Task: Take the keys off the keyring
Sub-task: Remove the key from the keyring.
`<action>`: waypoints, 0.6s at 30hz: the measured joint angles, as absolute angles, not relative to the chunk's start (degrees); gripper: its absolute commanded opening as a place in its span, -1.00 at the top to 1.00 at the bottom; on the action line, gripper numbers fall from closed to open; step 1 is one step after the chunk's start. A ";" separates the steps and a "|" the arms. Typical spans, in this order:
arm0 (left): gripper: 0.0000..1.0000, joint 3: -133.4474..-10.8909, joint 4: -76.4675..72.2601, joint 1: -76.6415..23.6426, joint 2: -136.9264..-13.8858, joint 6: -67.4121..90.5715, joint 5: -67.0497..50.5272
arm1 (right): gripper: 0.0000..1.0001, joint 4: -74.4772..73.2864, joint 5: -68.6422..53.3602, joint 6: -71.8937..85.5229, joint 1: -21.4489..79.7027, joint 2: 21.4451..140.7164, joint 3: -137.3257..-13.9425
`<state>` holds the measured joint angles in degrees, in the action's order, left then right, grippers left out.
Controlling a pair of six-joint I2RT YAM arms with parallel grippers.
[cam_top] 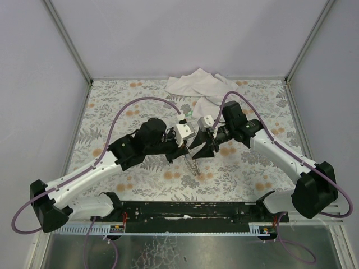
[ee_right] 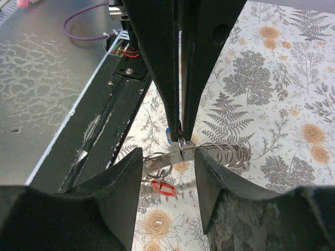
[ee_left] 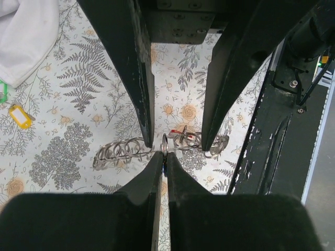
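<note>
Pincer states: the left pincer (ee_left: 165, 161) is closed on one ring of the keyring (ee_left: 123, 151). Its two fingers are pressed together, with the ring held edge-on between the tips. The right pincer (ee_right: 168, 159) is open and nothing is gripped by it. Its fingers are set one on each side of the left pincer's tips, so the same stretch of keyring is straddled. Contact between the right fingers and the rings cannot be told.

The keyring is seen as a run of linked silvery rings extending to both sides of the closed left pincer. A longer, coil-like bunch is noted on one side and a shorter run on the other, and both reach past the right pincer's fingers. In the top view it trails from under the two pincers toward the arm bases. Whether it is lifted clear of the bench (cam_top: 112, 101) cannot be told.

Keys: a red key (ee_right: 163, 187) is noted just under the rings, in the gap between the right pincer's fingers. A blue key (ee_right: 168, 135) is seen just beside the left pincer's tips, partly hidden by them.

A white cloth (cam_top: 196, 84) is recorded beyond both pincers, well apart from them. A small yellow piece (ee_left: 20, 116) lies on the bench off to one side of the left pincer, near the cloth and apart from the keyring. Whether it is a key cannot be told.
</note>
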<state>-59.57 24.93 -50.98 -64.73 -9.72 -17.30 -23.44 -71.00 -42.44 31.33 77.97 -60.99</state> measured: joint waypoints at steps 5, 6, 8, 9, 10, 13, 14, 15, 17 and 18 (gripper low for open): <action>1.00 -61.67 27.03 -51.00 -65.93 -10.11 -17.87 | 0.19 -19.64 -72.69 -38.74 31.33 77.95 -59.48; 1.00 -62.00 27.49 -51.00 -66.17 -10.17 -17.98 | 0.21 -19.25 -72.82 -38.35 31.33 77.95 -59.48; 1.00 -62.30 27.70 -51.00 -66.54 -10.26 -18.11 | 0.25 -18.48 -73.14 -37.78 31.33 77.95 -59.48; 1.00 -62.39 27.81 -51.00 -66.65 -10.28 -18.17 | 0.26 -18.28 -73.14 -37.56 31.33 77.95 -59.48; 1.00 -62.50 28.05 -51.00 -66.78 -10.35 -18.28 | 0.30 -18.09 -73.12 -37.41 31.33 77.95 -59.46; 1.00 -62.96 28.51 -51.00 -67.09 -10.44 -18.68 | 0.47 -17.54 -73.10 -37.21 31.33 77.93 -59.46; 1.00 -63.02 28.62 -51.00 -67.13 -10.44 -18.90 | 0.54 -17.41 -73.08 -37.23 31.33 77.93 -59.46; 1.00 -63.09 28.77 -51.00 -67.22 -10.44 -19.09 | 0.61 -17.34 -73.01 -37.26 31.33 77.93 -59.46; 1.00 -63.11 28.91 -51.00 -67.29 -10.52 -19.22 | 0.77 -17.54 -72.93 -37.43 31.33 77.91 -59.46; 1.00 -63.11 29.02 -51.00 -67.29 -10.59 -19.25 | 0.84 -17.65 -72.90 -37.56 31.33 77.89 -59.46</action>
<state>-63.11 29.02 -51.00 -67.29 -10.59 -19.25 -17.65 -72.90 -37.56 31.33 77.89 -59.46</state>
